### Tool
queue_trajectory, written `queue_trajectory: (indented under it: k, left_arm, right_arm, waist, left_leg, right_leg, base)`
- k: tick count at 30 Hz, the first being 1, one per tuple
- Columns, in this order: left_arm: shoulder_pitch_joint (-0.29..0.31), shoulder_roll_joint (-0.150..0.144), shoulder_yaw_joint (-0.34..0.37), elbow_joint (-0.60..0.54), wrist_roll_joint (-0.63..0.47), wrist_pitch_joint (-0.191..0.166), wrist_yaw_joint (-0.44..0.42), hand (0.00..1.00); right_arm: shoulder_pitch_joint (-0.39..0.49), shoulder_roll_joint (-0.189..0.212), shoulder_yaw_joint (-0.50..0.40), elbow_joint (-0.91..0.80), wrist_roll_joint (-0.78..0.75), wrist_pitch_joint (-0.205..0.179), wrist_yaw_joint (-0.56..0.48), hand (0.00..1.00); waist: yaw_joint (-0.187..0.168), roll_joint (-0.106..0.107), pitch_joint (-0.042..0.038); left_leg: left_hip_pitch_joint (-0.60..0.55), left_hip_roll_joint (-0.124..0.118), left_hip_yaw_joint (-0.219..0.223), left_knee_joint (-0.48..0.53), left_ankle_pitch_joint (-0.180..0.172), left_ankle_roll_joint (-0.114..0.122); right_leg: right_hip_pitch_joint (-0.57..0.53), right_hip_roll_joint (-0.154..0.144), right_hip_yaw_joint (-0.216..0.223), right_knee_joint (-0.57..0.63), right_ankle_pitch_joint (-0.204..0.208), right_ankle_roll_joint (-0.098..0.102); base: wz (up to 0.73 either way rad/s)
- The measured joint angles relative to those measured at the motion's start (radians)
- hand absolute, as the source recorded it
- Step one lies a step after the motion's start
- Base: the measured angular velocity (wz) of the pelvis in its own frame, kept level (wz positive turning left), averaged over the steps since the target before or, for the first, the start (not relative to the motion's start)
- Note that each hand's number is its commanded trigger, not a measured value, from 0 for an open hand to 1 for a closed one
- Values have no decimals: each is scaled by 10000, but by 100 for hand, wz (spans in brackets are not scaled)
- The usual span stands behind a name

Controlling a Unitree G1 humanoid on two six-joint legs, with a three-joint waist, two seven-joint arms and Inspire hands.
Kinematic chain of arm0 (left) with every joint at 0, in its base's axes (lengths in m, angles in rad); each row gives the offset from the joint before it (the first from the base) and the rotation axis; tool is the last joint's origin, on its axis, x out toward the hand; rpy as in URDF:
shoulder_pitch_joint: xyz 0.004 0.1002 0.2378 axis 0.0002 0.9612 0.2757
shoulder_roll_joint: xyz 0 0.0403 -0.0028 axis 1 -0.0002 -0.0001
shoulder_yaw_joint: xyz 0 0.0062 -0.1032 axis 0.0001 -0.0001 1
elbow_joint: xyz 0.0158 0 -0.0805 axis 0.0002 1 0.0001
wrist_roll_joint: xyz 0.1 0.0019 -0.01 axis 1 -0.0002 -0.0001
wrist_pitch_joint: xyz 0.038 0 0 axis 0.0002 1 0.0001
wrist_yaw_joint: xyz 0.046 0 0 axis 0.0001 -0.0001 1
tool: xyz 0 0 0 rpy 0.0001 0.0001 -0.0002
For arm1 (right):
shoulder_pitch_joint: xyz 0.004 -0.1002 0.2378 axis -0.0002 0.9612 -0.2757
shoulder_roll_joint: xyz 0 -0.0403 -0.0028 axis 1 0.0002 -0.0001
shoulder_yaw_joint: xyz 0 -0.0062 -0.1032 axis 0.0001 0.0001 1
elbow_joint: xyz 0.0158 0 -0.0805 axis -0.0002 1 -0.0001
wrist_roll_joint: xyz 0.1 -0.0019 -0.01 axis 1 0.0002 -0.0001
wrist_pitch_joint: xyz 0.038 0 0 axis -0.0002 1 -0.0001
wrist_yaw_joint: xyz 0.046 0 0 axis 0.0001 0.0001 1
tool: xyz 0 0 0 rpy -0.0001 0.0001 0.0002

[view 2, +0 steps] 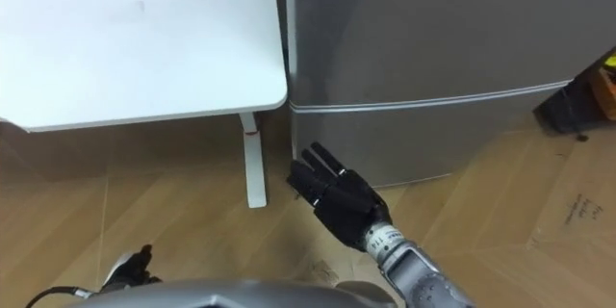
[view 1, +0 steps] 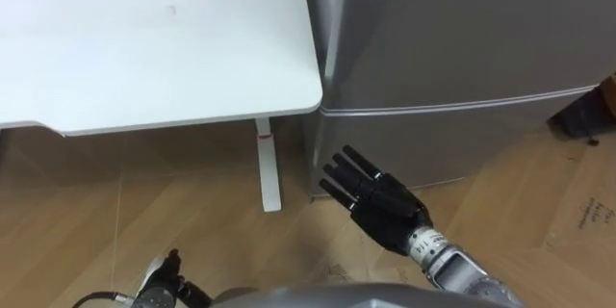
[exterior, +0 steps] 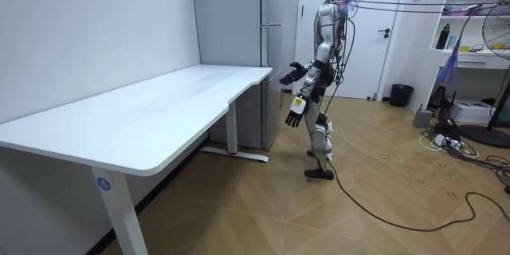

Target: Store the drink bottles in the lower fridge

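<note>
A silver fridge (view 1: 452, 38) stands before me, both doors shut; a seam parts the upper door from the lower door (view 1: 433, 144). My right hand (view 1: 377, 199) is raised in front of the lower door's left corner, fingers straight and open, holding nothing and a little short of the door. My left hand (view 1: 171, 274) hangs low at my side, fingers relaxed in the room view (exterior: 296, 114). In the room view I stand upright facing the fridge (exterior: 271, 48), beside the table's end. I see no drinks.
A white table (view 1: 144, 38) stands to the fridge's left, its corner nearly touching it, with a white leg (view 1: 268, 168) beneath. Handwriting shows on the wooden floor at right, a dark object (view 1: 587, 115) beside the fridge. Shelves (exterior: 478, 16) and a fan stand behind me.
</note>
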Motion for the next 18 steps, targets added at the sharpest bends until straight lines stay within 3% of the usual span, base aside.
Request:
queue_trajectory:
  k: [11, 18]
  left_arm:
    - [60, 110, 2, -82, -135, -4, 116, 0]
    - [102, 106, 2, -81, -135, -5, 176, 0]
  right_arm:
    - [-3, 1, 11, 553, -1268, 1, -5, 0]
    - [-8, -3, 11, 1128, -1478, 1, -7, 0]
  waist:
    - [37, -145, 21]
    - [281, -200, 7]
  left_leg:
    - [20, -5, -69, 12, 0, -1]
    - [-7, 0, -129, -10, 3, -8]
  right_leg:
    - [150, -14, -209, -153, 0, 0]
    - [151, -16, -359, -152, 3, -4]
  base:
    - [2]
    - [2]
